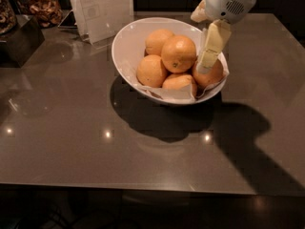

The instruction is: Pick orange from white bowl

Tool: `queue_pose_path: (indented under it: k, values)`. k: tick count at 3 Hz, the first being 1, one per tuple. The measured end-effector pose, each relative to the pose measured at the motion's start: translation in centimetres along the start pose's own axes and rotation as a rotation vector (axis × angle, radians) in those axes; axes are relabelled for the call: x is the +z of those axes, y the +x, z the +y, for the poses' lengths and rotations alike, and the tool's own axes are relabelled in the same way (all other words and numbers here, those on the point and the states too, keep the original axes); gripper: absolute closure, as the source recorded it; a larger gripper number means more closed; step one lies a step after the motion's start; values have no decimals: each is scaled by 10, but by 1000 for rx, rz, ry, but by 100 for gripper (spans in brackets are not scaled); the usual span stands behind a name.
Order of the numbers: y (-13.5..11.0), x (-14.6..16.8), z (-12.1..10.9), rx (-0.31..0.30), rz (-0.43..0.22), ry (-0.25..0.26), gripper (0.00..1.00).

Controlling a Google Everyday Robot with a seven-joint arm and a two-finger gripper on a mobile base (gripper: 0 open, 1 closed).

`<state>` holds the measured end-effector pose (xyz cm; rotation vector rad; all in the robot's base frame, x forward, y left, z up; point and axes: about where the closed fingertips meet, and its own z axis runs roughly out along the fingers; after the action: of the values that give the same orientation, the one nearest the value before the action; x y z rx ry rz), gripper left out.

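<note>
The orange (pixel 178 54) lies on top of the pile in the white bowl (pixel 125 46), near the upper middle of the frame, with a small dark speck on its skin. At the upper left, a dark box (pixel 19 42) and a jar of dried pieces (pixel 40 6) stand on the grey desk (pixel 71 142), and a white card (pixel 102 8) stands just behind the bowl. Four other oranges (pixel 151 70) lie around and under the top one, on a thin paper liner (pixel 176 93). At the upper right, the gripper (pixel 209 46) hovers above the right side of the bowl, just beside the orange. Its jaws are wide open.
</note>
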<state>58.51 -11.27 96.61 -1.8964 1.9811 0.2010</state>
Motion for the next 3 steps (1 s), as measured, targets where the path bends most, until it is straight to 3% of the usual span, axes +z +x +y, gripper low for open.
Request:
queue_pose_path:
  k: [1, 3]
  values:
    - [-22, 31, -26, 2, -46, -36, 0]
    - [-21, 36, -26, 8, -60, -47, 0]
